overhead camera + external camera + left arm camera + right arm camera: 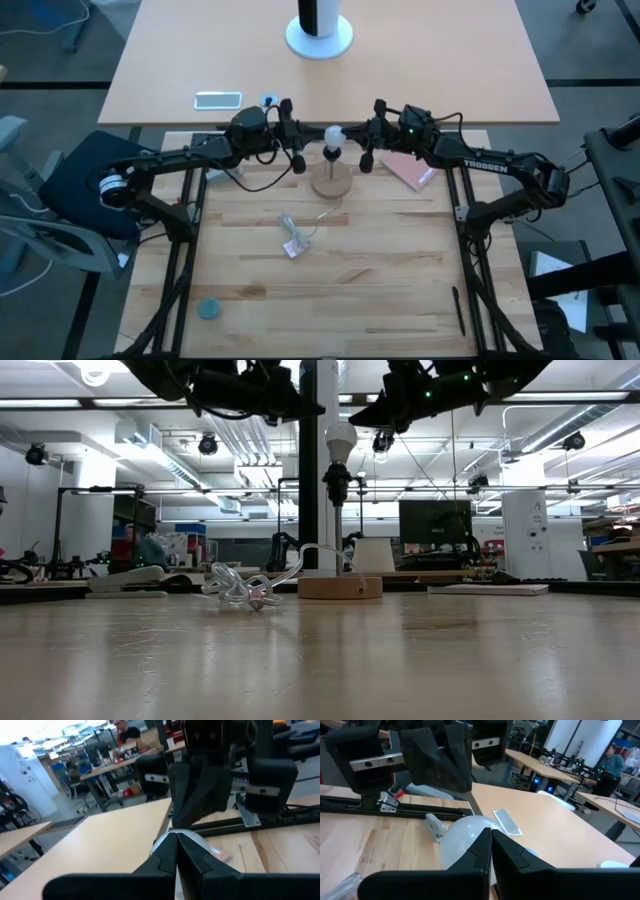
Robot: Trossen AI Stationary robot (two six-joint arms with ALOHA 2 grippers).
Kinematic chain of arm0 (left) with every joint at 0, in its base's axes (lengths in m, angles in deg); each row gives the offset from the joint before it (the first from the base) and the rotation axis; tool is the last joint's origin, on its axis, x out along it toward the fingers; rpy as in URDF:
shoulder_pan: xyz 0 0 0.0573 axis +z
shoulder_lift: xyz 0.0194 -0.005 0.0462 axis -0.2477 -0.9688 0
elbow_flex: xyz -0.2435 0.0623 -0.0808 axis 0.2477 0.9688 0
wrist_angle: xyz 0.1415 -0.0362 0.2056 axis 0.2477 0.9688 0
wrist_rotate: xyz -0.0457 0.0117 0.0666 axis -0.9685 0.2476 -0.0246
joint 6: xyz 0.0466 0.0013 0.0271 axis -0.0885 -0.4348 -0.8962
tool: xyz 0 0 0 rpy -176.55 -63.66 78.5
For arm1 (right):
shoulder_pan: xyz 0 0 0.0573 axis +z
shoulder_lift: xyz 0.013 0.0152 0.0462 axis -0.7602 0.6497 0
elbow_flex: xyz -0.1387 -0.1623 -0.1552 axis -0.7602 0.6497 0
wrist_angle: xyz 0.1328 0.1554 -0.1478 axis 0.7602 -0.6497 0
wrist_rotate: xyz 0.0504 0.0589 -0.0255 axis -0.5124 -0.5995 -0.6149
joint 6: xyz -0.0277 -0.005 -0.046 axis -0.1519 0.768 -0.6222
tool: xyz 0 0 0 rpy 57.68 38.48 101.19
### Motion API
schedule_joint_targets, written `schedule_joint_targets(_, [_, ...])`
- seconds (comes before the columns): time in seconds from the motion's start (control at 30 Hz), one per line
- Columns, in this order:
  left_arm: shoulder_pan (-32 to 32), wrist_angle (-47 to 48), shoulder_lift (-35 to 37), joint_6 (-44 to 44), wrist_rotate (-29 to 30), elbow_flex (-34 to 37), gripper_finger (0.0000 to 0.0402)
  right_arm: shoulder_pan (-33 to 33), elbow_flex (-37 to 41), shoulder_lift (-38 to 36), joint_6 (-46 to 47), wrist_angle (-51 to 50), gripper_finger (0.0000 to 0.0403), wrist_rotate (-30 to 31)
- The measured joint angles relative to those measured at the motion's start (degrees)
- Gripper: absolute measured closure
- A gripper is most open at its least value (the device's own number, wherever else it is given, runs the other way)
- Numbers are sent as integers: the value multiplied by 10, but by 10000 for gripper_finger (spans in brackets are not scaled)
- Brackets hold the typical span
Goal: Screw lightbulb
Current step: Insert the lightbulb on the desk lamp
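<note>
1. A crumpled clear wrapper lies near the middle of the table.
2. Behind it the round wooden stand carries the lightbulb upright on its black socket.
3. The left hand and right hand flank the bulb, near but apart from it, each with fingers pressed together and holding nothing.
4. A red booklet lies beyond the right hand.

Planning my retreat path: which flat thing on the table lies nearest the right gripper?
The pink pad, just beside the right gripper; the phone lies far left.
</note>
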Motion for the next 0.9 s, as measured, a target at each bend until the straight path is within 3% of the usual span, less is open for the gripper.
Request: schedule_joint_targets(0.9, [-5, -1, -22, 9, -1, 0, 401, 2, 1, 1, -6, 13, 396, -3])
